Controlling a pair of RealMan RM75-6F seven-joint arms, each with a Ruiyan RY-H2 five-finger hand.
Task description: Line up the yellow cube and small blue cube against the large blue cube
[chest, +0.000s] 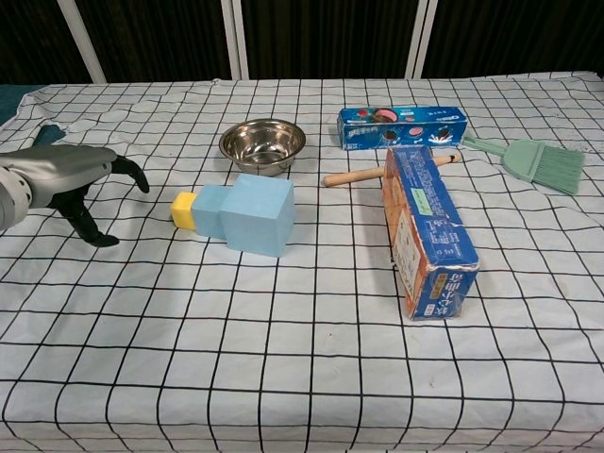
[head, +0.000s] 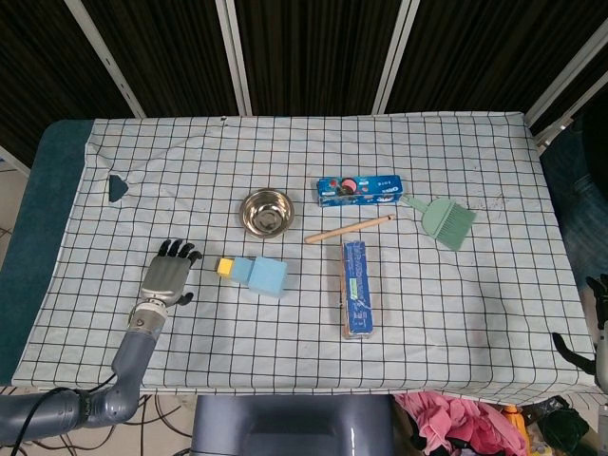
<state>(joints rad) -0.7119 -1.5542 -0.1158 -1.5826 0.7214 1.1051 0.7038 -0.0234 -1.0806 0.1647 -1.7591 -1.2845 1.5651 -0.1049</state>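
- Chest view: left hand (chest: 66,179) empty, fingers spread, apart from yellow cube (chest: 183,210).
- Cubes probably light foam (nudged at side faces).
- Right hand (head: 597,328) barely visible; state untellable.

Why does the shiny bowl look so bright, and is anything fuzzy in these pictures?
In the chest view the metal bowl catches the room light and shows pale glare on its rim; the left hand at the frame edge looks slightly soft. In the head view everything is evenly lit, with only faint shadows beside the large blue cube.
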